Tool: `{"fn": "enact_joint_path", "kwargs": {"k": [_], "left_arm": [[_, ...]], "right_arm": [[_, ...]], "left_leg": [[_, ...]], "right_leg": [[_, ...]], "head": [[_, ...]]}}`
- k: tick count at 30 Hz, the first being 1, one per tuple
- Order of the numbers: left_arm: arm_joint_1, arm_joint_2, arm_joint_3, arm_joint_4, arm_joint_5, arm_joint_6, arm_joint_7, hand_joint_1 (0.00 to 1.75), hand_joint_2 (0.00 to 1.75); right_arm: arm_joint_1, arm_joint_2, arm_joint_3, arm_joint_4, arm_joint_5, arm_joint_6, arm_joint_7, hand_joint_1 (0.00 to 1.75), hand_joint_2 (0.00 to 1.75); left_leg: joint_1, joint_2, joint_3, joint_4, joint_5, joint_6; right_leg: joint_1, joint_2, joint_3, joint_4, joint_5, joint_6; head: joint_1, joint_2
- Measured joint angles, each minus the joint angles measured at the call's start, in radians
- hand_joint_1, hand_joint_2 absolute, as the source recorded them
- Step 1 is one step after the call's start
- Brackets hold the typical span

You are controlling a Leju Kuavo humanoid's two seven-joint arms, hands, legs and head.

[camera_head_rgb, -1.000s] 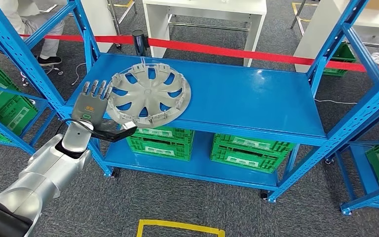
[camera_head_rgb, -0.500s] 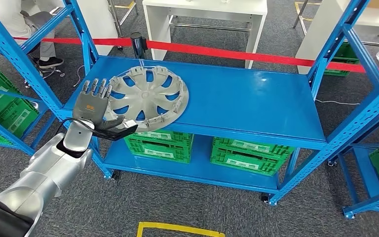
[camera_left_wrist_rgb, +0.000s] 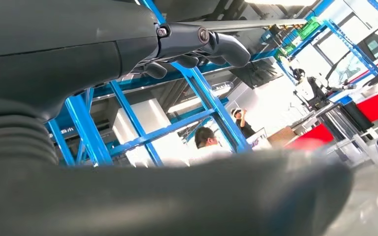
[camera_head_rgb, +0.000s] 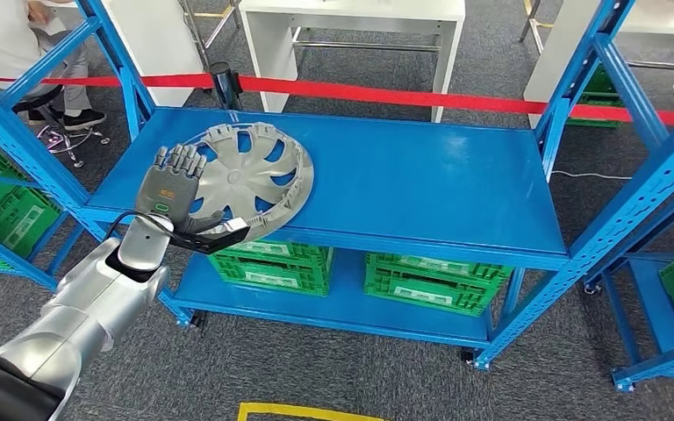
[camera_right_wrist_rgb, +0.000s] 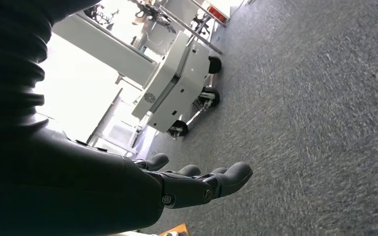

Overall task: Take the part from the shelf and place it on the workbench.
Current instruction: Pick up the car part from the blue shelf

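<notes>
Since a second ago your left hand has slid over the hubcap at the shelf's 9 o'clock end, fingers above and thumb below, unclosed; clamp the rim before lifting, while the right hand hangs empty.

The left arm is clad in smooth silver shells, with a black segment at the picture's lower corner and a rounded silver wrist. A black cable is looped beside the wrist. The left hand is built of a grey back plate bearing a small orange marking and a green spot, with dark grey segmented fingers. Silver screws are seen at the finger pivots in the left wrist view. The right hand is dark grey, behind a ribbed black cover.
</notes>
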Motion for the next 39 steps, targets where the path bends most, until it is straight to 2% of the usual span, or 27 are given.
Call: {"fn": "enact_joint_path", "kwargs": {"k": [1,2,4,5,6,14,15,19,29,39], "left_arm": [[-0.001,0.000,0.000,0.000,0.000,-0.003,0.001,0.00,1.75],[-0.002,0.000,0.000,0.000,0.000,-0.007,0.001,0.00,1.75],[-0.002,-0.002,0.000,0.000,0.003,-0.013,0.001,0.00,1.75],[-0.002,-0.002,0.001,0.001,0.005,-0.017,0.002,0.00,1.75],[-0.002,-0.002,0.003,0.001,0.007,-0.019,0.002,0.00,1.75],[-0.002,-0.002,0.009,0.002,0.012,-0.033,0.005,0.00,1.75],[-0.002,-0.002,0.011,0.002,0.015,-0.051,0.006,0.00,1.75],[-0.003,-0.002,0.022,0.006,0.036,-0.238,-0.019,0.00,1.75],[-0.005,-0.001,0.025,0.006,0.026,-0.288,-0.028,0.00,1.75],[-0.005,0.001,0.026,0.006,0.025,-0.279,-0.013,0.00,1.75]], "right_arm": [[-0.001,0.001,0.000,0.000,0.000,0.000,0.000,0.00,1.75],[-0.001,0.001,0.000,0.000,0.000,0.000,0.000,0.00,1.75],[-0.002,0.000,0.000,0.000,0.000,0.000,0.000,0.00,1.75],[-0.001,0.000,-0.001,0.000,0.000,0.000,0.000,0.00,1.75],[-0.001,0.000,-0.001,0.000,0.000,0.000,0.000,0.00,1.75],[-0.001,0.000,-0.001,0.000,0.000,0.000,-0.001,0.00,1.75],[-0.002,-0.001,-0.001,0.000,0.001,0.000,-0.001,0.00,1.75],[-0.003,-0.002,-0.001,0.000,0.009,0.000,-0.005,0.00,1.75],[-0.003,-0.002,-0.001,0.000,0.022,0.000,-0.008,0.00,1.75],[-0.006,-0.002,-0.001,0.000,0.025,0.000,-0.009,0.00,1.75]], "left_leg": [[-0.006,0.000,0.026,-0.056,0.020,0.008],[-0.010,-0.001,0.043,-0.092,0.029,0.008],[-0.012,-0.002,0.053,-0.111,0.030,-0.007],[-0.012,-0.004,0.053,-0.113,0.031,-0.014],[-0.012,-0.005,0.053,-0.113,0.030,-0.014],[-0.012,-0.008,0.054,-0.113,0.029,-0.007],[-0.011,-0.008,0.054,-0.114,0.028,-0.005],[-0.012,-0.009,0.056,-0.113,0.027,0.005],[-0.012,-0.009,0.056,-0.113,0.027,0.005],[-0.011,-0.009,0.056,-0.114,0.027,0.005]], "right_leg": [[0.000,0.000,0.002,-0.001,-0.002,0.002],[0.002,0.000,0.002,-0.002,-0.003,0.004],[0.002,0.001,0.003,-0.005,-0.003,0.007],[0.002,0.000,0.005,-0.008,-0.003,0.006],[0.001,-0.001,0.007,-0.011,-0.002,0.007],[0.002,-0.003,0.013,-0.020,-0.001,0.011],[0.002,-0.003,0.015,-0.023,0.000,0.013],[0.002,-0.004,0.022,-0.032,0.004,0.022],[0.003,-0.003,0.022,-0.032,0.004,0.024],[0.003,-0.003,0.022,-0.032,0.004,0.024]], "head": [[0.000,0.000],[0.000,0.000],[0.000,0.000],[0.000,0.000],[0.000,0.000],[0.000,0.000],[0.000,0.000],[0.000,0.000],[0.000,0.000],[0.000,0.000]]}}
